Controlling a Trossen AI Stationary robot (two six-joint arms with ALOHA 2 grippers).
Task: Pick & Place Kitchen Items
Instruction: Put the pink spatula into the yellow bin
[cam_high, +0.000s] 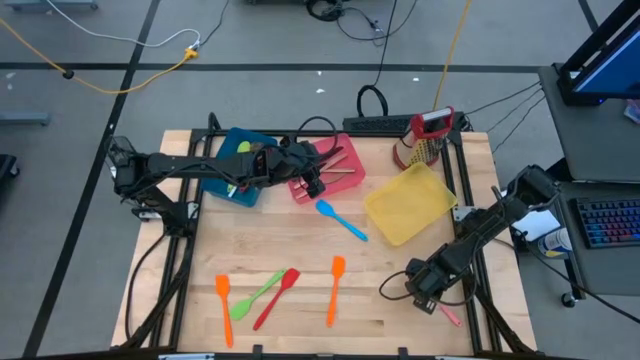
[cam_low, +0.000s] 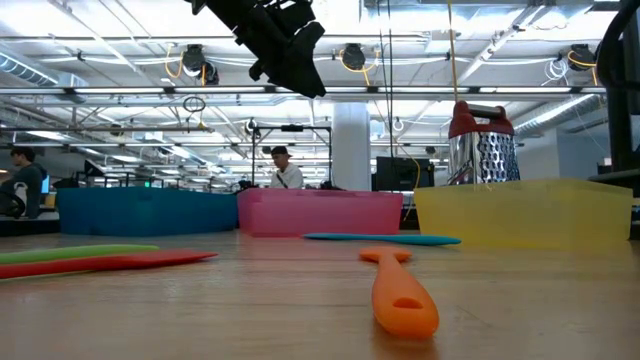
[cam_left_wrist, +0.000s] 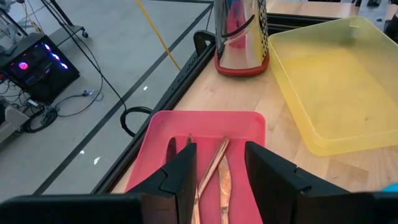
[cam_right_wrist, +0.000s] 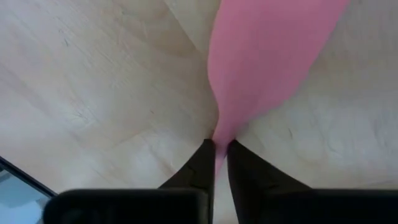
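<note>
- My right hand (cam_right_wrist: 216, 152), at the wooden tabletop's (cam_high: 300, 250) four o'clock, pinches a slim pink silicone utensil (cam_right_wrist: 261, 62).
- My left hand (cam_left_wrist: 217, 174) hangs half-open, empty, over the pink rectangular plastic bin (cam_left_wrist: 161, 134) at twelve o'clock.

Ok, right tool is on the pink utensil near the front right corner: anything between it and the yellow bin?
Nothing visible. The right tool is shut on the pink utensil, and the table between it and the yellow bin lies bare. The blue spatula lies off to the side, clear of that path.
</note>
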